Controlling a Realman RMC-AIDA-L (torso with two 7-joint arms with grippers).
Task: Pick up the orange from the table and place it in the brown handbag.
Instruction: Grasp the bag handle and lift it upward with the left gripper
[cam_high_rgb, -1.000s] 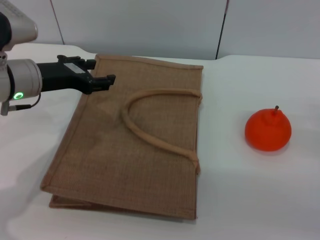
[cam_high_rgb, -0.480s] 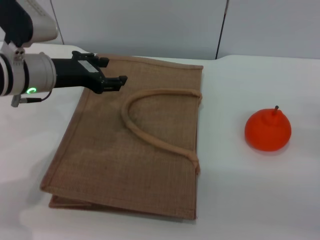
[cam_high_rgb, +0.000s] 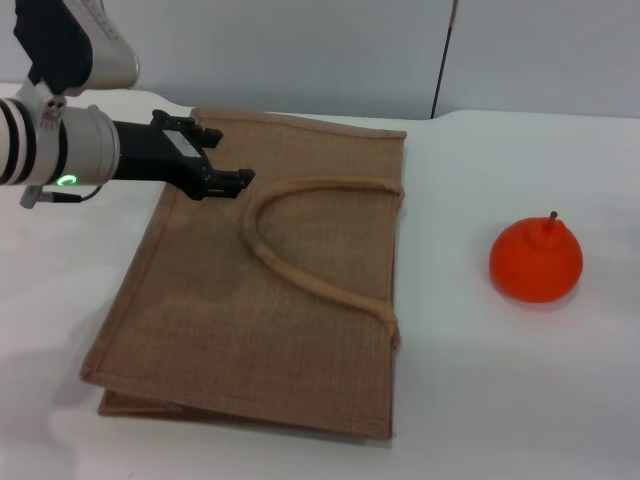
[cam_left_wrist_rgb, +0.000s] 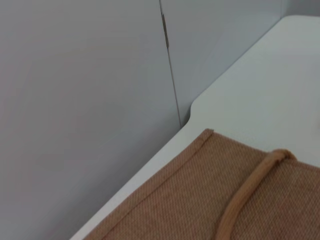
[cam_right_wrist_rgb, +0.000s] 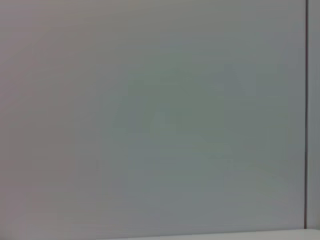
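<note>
Head view: left pincer (cam_high_rgb: 222, 157), jaws apart, is being held over limp brown handbag (cam_high_rgb: 270, 300); glossy orange (cam_high_rgb: 535, 262) is being judged light, slippery, best gripped across middle.

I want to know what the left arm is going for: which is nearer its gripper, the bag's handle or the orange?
The handle. The left gripper hovers over the brown handbag beside the handle's loop, while the orange sits apart on the table.

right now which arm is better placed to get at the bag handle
Left. The left gripper hangs over the brown handbag's far left corner, beside the loop of the handle. The right arm is not in the head view, and its wrist camera shows only wall.
</note>
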